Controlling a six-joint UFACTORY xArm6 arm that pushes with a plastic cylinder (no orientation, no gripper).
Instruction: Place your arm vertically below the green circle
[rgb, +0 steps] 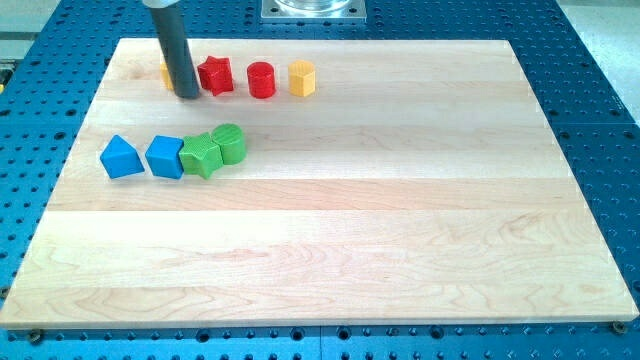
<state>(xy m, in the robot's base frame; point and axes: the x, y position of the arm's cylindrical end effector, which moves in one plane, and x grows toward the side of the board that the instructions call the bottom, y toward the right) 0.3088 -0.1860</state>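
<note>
The green circle (230, 143) is a round green block at the view's left centre, touching a green star-like block (201, 155) on its left. My tip (188, 96) is at the view's upper left, above and to the left of the green circle. The rod stands just left of a red star block (215, 75) and hides most of a yellow block (166, 72) behind it.
A red cylinder (261, 79) and a yellow hexagon block (302, 77) sit in the top row to the right of the red star. A blue cube (165, 156) and a blue triangular block (121, 157) lie left of the green star. The wooden board (400, 220) rests on a blue perforated table.
</note>
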